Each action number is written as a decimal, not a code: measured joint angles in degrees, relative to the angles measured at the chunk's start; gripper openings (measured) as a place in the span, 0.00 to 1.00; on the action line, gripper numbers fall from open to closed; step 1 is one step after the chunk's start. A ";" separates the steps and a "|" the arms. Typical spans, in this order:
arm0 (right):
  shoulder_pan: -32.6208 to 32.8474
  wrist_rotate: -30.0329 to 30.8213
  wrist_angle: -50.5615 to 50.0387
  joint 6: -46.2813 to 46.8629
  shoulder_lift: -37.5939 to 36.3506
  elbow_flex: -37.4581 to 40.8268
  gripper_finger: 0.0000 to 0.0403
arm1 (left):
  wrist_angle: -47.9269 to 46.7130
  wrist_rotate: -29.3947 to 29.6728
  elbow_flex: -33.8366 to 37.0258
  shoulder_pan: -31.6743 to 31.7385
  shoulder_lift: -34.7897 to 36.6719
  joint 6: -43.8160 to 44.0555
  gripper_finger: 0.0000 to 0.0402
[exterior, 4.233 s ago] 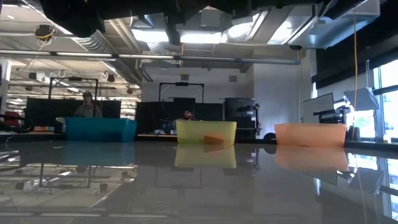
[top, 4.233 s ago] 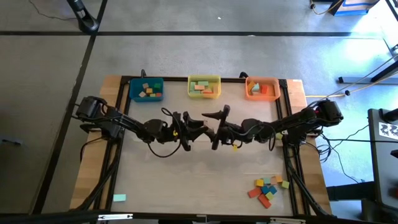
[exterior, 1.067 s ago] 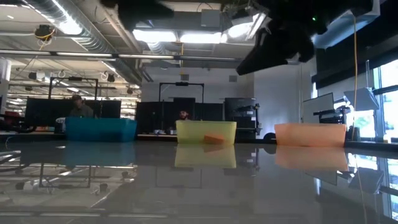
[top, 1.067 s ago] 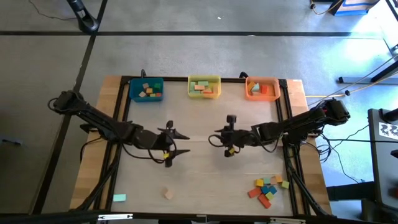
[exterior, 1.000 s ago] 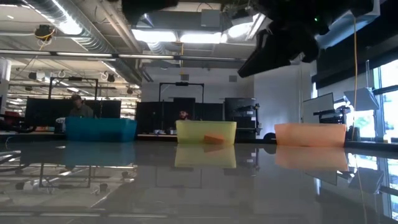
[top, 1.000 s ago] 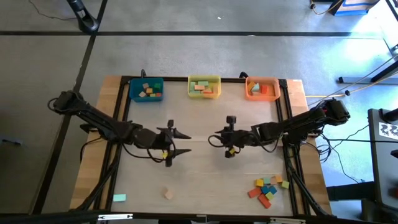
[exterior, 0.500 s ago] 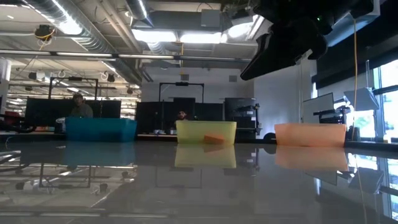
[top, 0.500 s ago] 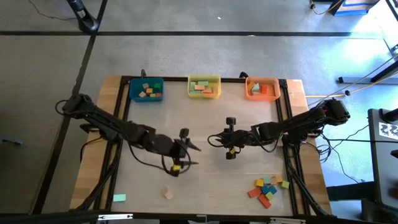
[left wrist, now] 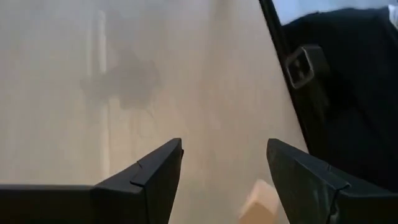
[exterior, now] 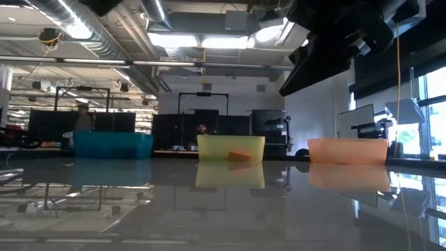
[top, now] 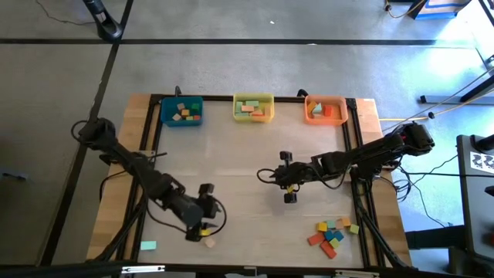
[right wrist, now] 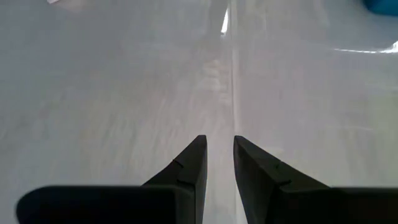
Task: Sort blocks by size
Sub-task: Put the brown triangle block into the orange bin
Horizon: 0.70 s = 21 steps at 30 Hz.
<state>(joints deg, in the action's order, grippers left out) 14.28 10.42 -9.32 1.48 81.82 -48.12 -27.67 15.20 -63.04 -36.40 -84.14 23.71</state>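
One small tan block (top: 209,241) lies at the table's near edge, just beside the left gripper (top: 202,229), whose fingers (left wrist: 149,180) are spread and empty. It sits off toward one fingertip, not centred between them. The right gripper (top: 289,193), nearly closed on nothing, hangs mid-table, well apart; the left arm is nearer.

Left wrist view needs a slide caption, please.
Open left gripper fingers hover above the pale grey table, a tan block between them.
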 joint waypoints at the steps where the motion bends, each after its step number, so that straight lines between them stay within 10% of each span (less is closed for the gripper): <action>1: 0.00 0.00 -0.02 0.27 0.00 0.00 0.19 | 0.01 0.00 0.56 -0.90 0.00 0.59 0.56; 21: -0.02 0.02 0.40 4.50 2.99 0.00 0.19 | 14.50 1.48 13.75 -8.88 -0.17 -1.11 0.56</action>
<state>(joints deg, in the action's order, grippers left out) 14.26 10.44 -8.92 5.99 84.82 -48.12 -13.18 16.68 -49.29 -45.28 -84.31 22.60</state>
